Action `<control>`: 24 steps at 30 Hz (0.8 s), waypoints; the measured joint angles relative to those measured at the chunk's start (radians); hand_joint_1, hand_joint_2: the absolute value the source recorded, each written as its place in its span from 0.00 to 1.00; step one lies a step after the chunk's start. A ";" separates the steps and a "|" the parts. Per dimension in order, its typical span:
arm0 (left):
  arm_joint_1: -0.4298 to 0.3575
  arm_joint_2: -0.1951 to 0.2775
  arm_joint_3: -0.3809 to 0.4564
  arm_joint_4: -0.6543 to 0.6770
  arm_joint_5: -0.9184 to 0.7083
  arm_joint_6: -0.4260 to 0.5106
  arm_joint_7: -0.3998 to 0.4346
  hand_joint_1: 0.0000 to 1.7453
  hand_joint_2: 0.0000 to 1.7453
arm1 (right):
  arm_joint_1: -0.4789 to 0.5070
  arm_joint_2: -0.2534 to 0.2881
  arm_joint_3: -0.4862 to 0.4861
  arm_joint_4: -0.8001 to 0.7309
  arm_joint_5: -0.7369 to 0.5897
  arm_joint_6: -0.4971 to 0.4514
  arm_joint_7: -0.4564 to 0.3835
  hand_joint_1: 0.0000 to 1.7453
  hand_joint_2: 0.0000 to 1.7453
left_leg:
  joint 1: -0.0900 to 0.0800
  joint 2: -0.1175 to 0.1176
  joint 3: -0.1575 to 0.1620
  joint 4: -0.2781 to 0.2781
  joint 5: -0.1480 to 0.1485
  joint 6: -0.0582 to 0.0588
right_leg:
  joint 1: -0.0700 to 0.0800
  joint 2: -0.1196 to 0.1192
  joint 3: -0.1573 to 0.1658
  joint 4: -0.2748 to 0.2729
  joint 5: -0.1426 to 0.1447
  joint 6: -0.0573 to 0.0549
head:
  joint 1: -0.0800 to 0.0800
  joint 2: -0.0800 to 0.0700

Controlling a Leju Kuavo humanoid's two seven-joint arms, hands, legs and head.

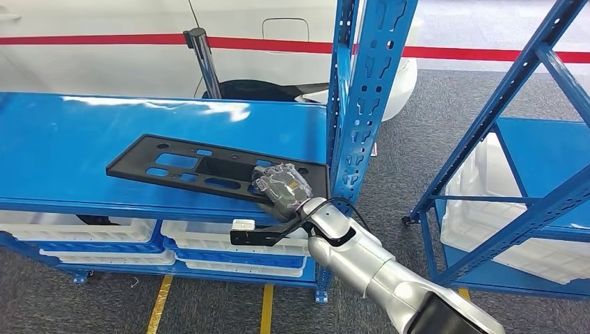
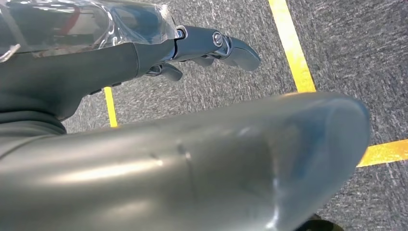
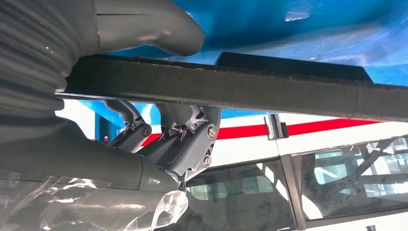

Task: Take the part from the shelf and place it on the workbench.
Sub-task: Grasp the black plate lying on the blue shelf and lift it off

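The part (image 1: 188,167) is a flat black plate with several cut-outs, lying on the blue shelf board (image 1: 62,153), its near right end close to the board's front edge. My right hand (image 1: 282,186), wrapped in clear plastic, grips that near right end. In the right wrist view the thumb (image 3: 149,24) lies on one face of the part's edge (image 3: 240,89) and the fingers (image 3: 187,134) on the other. My left hand (image 2: 144,53) hangs over grey carpet with its fingers stretched out and nothing in it.
A blue perforated upright (image 1: 358,97) stands just right of my right hand. White bins (image 1: 229,247) fill the shelf below. A second blue rack (image 1: 529,174) stands to the right. A white car (image 1: 104,56) and a silver post (image 1: 205,59) are behind. Yellow floor lines (image 2: 293,48).
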 joint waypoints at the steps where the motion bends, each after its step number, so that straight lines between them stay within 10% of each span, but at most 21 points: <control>1: 0.000 0.000 0.000 0.000 0.000 0.002 0.000 0.00 0.00 | 0.000 0.000 0.000 0.000 0.001 0.000 0.000 1.00 1.00 | 0.000 0.000 0.000 0.000 0.000 0.000 | 0.000 0.000 0.000 0.000 0.000 0.000 | 0.000 0.000; 5: 0.000 -0.001 0.000 0.000 0.000 0.011 -0.012 0.00 1.00 | 0.000 0.000 0.000 0.000 0.007 0.000 -0.002 1.00 1.00 | 0.000 0.000 0.000 0.000 0.000 0.000 | 0.000 0.000 0.000 0.000 0.000 0.000 | 0.000 0.000; 24: 0.007 -0.006 0.026 0.000 0.031 0.021 -0.057 0.00 1.00 | 0.003 -0.001 -0.001 0.001 0.031 0.001 -0.011 1.00 1.00 | 0.000 0.000 0.000 0.000 0.000 0.000 | 0.000 0.000 0.000 0.000 0.000 0.000 | 0.000 0.000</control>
